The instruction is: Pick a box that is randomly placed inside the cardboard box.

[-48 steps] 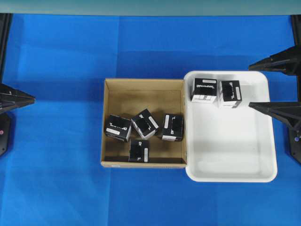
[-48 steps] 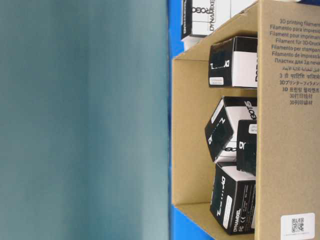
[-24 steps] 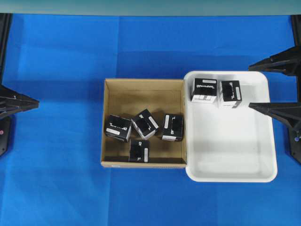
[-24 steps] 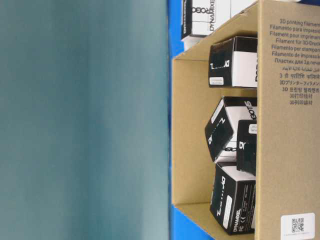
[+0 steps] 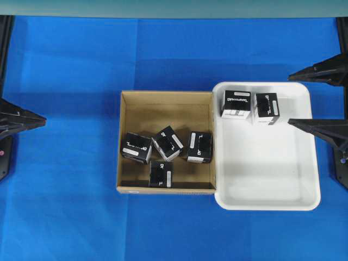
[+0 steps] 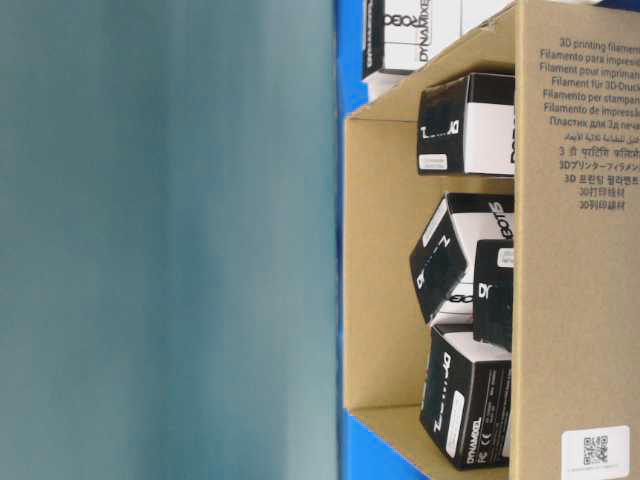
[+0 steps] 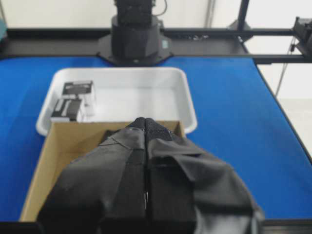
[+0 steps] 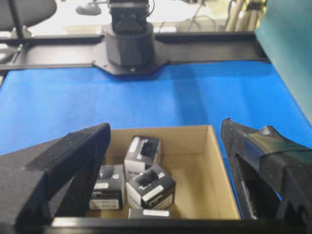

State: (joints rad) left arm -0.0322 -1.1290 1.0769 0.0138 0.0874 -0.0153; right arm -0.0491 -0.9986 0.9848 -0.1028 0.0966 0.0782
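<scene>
Left gripper [image 7: 145,127] pressed together, right gripper [image 5: 296,98] spread wide, both cropped at frame edges

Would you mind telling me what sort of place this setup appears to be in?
Probably a robotics lab bench: a blue-covered table with a black frame, an arm base bolted at its edge, and an office chair behind.

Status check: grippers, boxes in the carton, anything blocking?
Left gripper shut, empty; right gripper open, empty. Four black boxes loose in cardboard box, two in white tray. Nothing blocking.
</scene>
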